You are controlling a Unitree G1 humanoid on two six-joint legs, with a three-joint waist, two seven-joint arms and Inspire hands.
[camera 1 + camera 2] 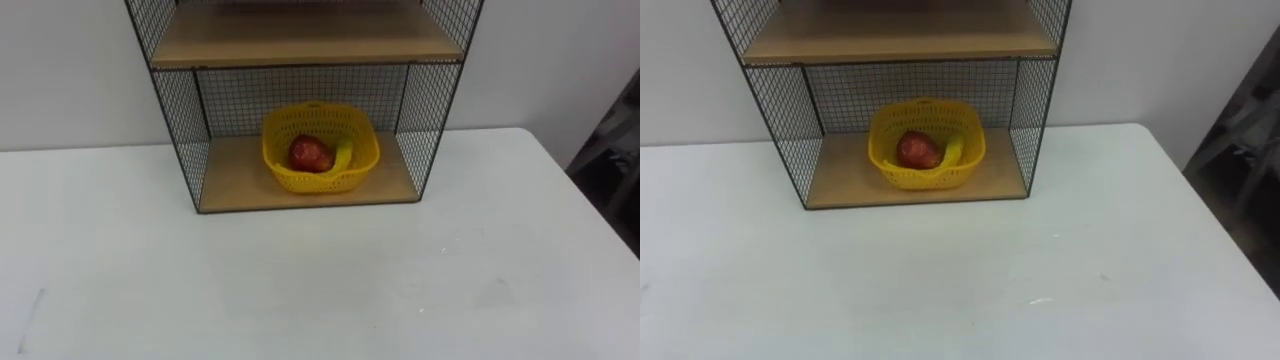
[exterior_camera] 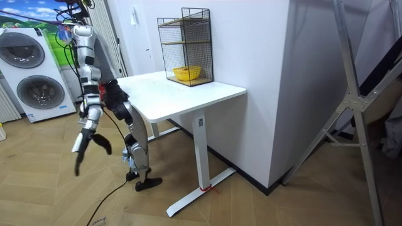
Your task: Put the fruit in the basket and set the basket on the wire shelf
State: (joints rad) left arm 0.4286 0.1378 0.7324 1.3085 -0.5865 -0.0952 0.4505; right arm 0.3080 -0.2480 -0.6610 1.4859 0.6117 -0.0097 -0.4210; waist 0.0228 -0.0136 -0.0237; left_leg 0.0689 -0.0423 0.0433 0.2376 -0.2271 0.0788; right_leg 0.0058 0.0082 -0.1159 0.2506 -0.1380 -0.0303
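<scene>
Where the basket (image 1: 322,183) (holding fruit (image 1: 311,153)) sits, shelf (image 1: 232,182) sides stand apart.

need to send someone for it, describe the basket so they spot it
On the white table stands a black wire shelf with wooden boards. On its lowest board sits the basket: bright yellow, latticed, holding a red fruit and a yellow one.

Place: home-style room with a laundry corner
Machines: two stacked washing machines (image 2: 28,69), room view's left
Floor: wood planks (image 2: 264,207)
Furniture: white table (image 2: 182,97) against a white wall (image 2: 251,37), wire shelf (image 2: 185,37) at its far edge
</scene>
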